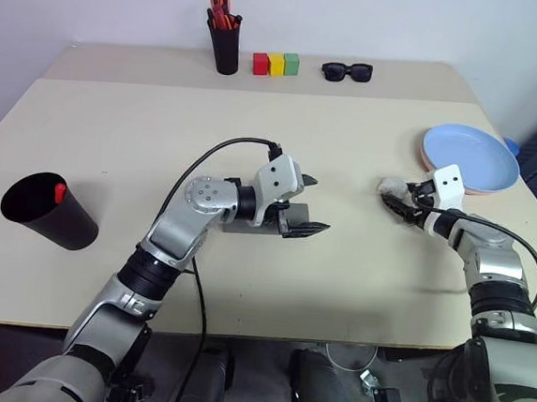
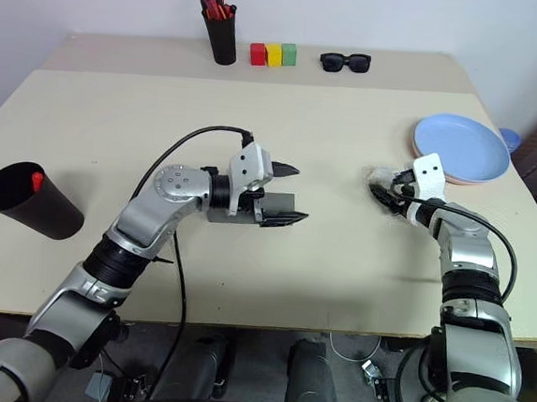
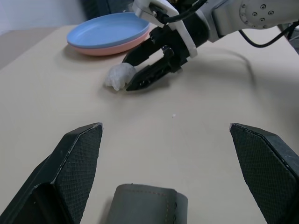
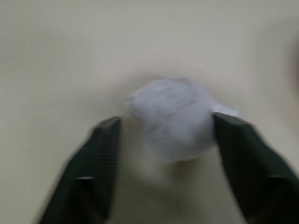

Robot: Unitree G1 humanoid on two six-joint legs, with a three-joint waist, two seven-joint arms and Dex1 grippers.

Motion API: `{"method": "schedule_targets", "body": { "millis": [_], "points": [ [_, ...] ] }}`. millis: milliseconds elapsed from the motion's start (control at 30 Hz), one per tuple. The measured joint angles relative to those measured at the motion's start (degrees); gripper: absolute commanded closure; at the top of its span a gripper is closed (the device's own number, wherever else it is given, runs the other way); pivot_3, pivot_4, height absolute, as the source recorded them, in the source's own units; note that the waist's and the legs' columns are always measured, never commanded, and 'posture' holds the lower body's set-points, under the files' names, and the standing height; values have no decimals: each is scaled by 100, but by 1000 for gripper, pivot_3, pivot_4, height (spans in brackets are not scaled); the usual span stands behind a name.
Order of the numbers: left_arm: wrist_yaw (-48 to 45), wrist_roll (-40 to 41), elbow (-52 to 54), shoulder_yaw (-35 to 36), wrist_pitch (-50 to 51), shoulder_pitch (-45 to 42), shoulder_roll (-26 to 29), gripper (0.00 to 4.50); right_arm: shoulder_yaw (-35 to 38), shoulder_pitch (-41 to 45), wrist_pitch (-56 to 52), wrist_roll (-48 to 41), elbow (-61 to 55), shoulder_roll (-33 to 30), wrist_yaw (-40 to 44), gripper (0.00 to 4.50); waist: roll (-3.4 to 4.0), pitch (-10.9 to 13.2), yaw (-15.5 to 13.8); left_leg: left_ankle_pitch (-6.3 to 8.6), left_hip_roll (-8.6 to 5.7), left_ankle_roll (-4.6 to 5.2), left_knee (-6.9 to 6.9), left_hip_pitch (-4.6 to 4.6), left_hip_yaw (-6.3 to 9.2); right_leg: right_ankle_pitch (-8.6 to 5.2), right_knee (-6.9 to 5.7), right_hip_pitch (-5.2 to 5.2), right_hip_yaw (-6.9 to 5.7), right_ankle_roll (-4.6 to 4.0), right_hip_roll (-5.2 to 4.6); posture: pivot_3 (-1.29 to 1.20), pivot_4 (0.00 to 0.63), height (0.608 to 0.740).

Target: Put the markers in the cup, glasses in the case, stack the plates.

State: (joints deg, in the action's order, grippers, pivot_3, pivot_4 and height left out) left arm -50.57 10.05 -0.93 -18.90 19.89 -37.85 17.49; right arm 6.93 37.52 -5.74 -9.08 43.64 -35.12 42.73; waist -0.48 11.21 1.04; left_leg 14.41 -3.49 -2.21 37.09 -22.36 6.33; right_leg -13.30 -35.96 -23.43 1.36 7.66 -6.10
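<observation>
While its fingers straddle a white crumpled wad (image 4: 174, 117), the right claw (image 3: 140, 74) is half open; just beyond lie 2 stacked plates (image 1: 471, 158). Left claw (image 3: 173, 172) gapes wide above the grey case (image 3: 147, 205).

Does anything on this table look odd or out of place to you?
Yes: a crumpled white wad, like tissue, lies on the table near the stacked plates. It looks like litter among tidy desk items. The right gripper is around it, fingers either side. The cup stands upright.
</observation>
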Motion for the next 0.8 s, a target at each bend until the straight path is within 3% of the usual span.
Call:
{"method": "schedule_targets", "body": {
  "millis": [33, 300, 500, 633, 733, 800],
  "points": [
    [13, 0, 14, 0, 7, 3, 13, 0, 0, 16, 21, 0, 0, 12, 19, 3391, 0, 0, 0, 0, 0, 0, 0, 0, 0, 0, 0, 0, 0, 0, 0, 0, 150, 740],
    [101, 3, 103, 1, 100, 49, 27, 0, 191, 588, 394, -18, 159, -7, -297, 3391, 2, 1, 18, 0, 0, 0, -1, 0, -1, 0, -1, -2, 1, 0, 0, 0, 150, 740],
    [126, 5, 103, 5, 101, 49, -1, 0, 294, 1841, 1151, 326, 1582, -581, -1147, 3391, 2, 1, -22, 0, 0, 0, -7, -3, 0, 0, 13, 0, 0, -1, 0, 0, 150, 740],
    [211, 4, 104, 10, 101, 49, -11, 0, 235, 2127, 1427, 661, 2469, -736, -1678, 3391, 1, 2, 4, 0, 0, 0, -13, -4, -3, 0, 24, 0, 2, -1, 0, 0, 150, 740],
    [267, 1, 107, 15, 102, 49, -11, 0, 130, 2156, 1459, 899, 2922, -748, -1833, 2542, 2, 2, 39, 0, 0, 0, -14, -4, -6, 0, 23, -1, 5, -1, 0, 0, 150, 740],
    [313, 1, 109, 25, 105, 49, -1, 0, 115, 2162, 1459, 974, 3066, -748, -1855, 1656, 2, 2, 54, 0, 0, 0, -14, -4, -6, 0, 23, -1, 5, -1, 0, 0, 150, 740]
  ]
}}
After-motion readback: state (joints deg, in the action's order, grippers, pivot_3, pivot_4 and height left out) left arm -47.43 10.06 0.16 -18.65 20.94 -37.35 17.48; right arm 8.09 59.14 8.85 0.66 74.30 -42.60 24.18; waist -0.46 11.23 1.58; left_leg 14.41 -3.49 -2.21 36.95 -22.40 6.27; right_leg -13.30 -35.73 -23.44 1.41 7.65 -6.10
